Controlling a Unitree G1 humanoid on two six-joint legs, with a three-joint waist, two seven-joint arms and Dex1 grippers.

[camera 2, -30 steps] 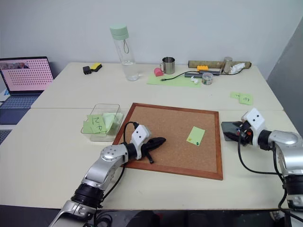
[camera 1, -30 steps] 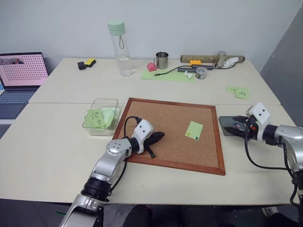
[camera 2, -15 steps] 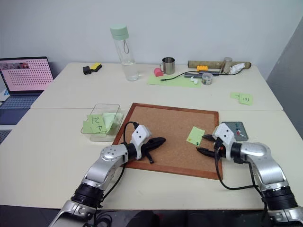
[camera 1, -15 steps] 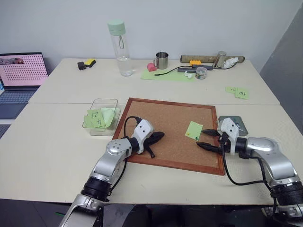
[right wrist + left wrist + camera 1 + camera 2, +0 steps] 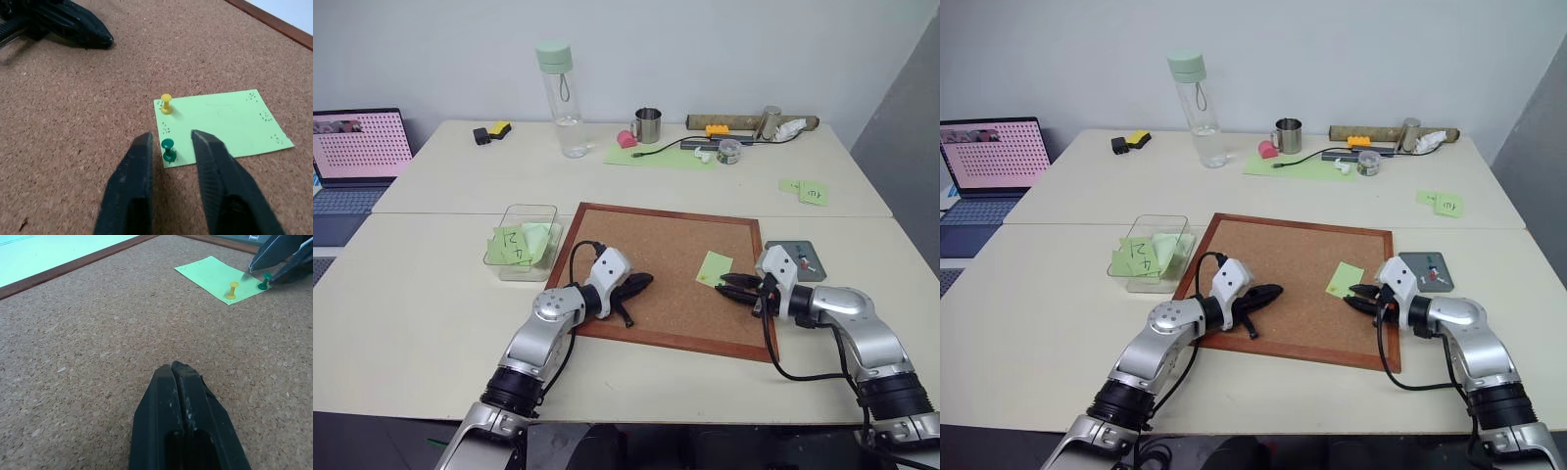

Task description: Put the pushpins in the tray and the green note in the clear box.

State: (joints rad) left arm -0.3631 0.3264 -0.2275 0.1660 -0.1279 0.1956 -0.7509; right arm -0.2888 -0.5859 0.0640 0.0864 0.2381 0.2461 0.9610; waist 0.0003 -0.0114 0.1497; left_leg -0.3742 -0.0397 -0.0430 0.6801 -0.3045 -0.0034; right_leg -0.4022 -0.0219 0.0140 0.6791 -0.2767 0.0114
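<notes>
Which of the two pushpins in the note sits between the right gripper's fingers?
The green pushpin, at the green note's corner, between the right gripper's fingers; the yellow pushpin stands clear, farther along the edge.

The green note (image 5: 221, 122), a plain light green square, lies flat on the corkboard (image 5: 73, 122), pinned by two upright pushpins: a green pushpin (image 5: 169, 149) at one corner, standing between the right gripper's (image 5: 170, 147) two black fingers (image 5: 132, 186), and a yellow pushpin (image 5: 166, 104) at the next corner, just beyond those fingertips. The small dark grey tray (image 5: 796, 260) lies flat just behind that gripper, holding a few tiny pins. The clear box (image 5: 524, 240) sits well away from those fingers beside the board's left edge, with green notes inside.
</notes>
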